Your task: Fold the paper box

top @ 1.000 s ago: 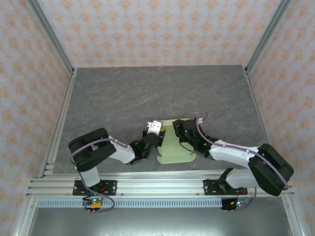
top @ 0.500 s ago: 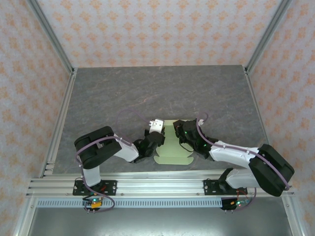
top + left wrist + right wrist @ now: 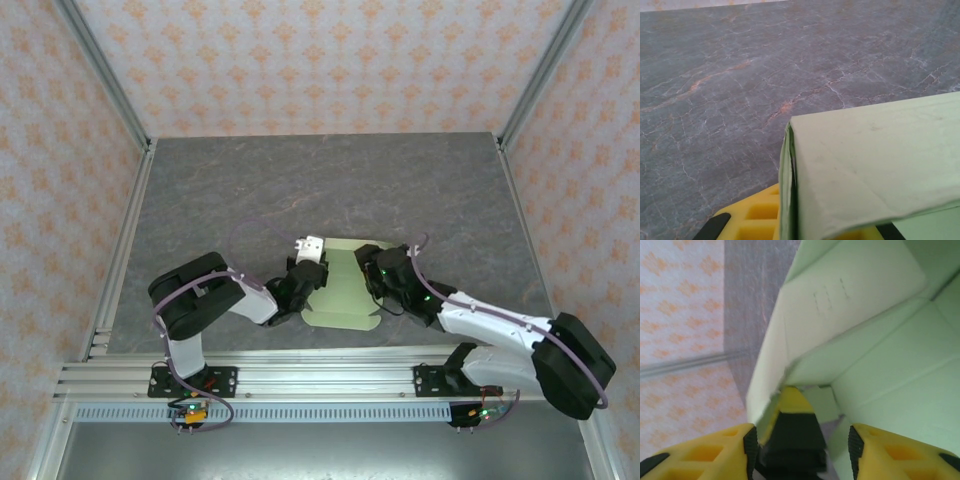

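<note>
Left jaws: shut on the left edge of the pale yellow-green card paper box point(image 3: 345, 300). A doubled fold of card is pinched against a yellow finger point(image 3: 757, 220).
Right jaws: held partly apart at the right side of the paper box, with yellow fingers point(image 3: 700, 452) on either side of a raised panel's lower edge. Nothing is seen gripped.
Key relation: the paper box lies directly between the two sets of jaws, left edge held and right edge free. The next crease is judged to fall to the right jaws.
Long axis: seemingly near-to-far, slightly skewed, though it cannot be told firmly because panels are lifted.
Nearer arm: both are at the paper box, and only the right is free to re-grip.
Edges: the near edge of the grey stone-patterned desk point(image 3: 330, 180) lies close in front of the paper box.
Open room: bare desk is left beyond the paper box and to both its sides.
</note>
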Controlling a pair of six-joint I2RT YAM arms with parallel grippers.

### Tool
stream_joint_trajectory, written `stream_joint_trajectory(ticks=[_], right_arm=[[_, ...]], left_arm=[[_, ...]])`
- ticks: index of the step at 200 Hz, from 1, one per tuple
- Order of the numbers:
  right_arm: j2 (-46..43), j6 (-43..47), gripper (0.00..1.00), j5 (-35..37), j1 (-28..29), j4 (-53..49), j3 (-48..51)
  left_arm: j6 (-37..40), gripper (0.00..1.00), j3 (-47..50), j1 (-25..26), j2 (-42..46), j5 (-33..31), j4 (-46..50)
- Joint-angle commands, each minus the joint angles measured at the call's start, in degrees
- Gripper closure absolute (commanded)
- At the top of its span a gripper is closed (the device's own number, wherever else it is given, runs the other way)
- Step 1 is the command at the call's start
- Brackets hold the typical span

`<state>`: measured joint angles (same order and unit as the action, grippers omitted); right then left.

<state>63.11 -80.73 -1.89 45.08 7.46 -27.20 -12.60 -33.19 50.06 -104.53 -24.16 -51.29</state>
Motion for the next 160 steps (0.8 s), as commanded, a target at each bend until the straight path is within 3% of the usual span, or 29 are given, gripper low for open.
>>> stream_joint_trajectory(ticks=[1, 34, 67, 90, 109, 160], right_arm=[[-2.82, 9.79, 0.45, -3.29, 0.10, -13.76, -6.05], [-4.58, 31.46, 0.36, -0.28, -0.15, -32.39, -16.79], [-4.37, 47.11, 0.32, 5.07, -2.93, -48.67, -27.47], [-0.58, 55.30, 0.32, -4.39, -9.52, -50.98, -30.30], [5.40, 60.47, 0.32, -10.80, -12.61, -52.09, -32.86], [18.97, 67.23, 0.37, -24.30, -13.65, -45.34, -36.81]], left_arm=[[4.74, 1.00, 1.70, -1.02, 1.15, 4.22, -2.48], [9.13, 1.00, 1.35, -4.16, 0.43, 16.48, -6.18], [15.05, 1.00, 0.03, -4.53, -0.06, 20.79, -4.61], [16.68, 0.96, 0.96, -6.00, -1.25, 29.97, -9.04], [17.75, 0.95, -0.93, -6.05, -2.17, 34.03, -8.04], [18.23, 0.93, -3.46, -6.05, -7.62, 37.19, -10.68]])
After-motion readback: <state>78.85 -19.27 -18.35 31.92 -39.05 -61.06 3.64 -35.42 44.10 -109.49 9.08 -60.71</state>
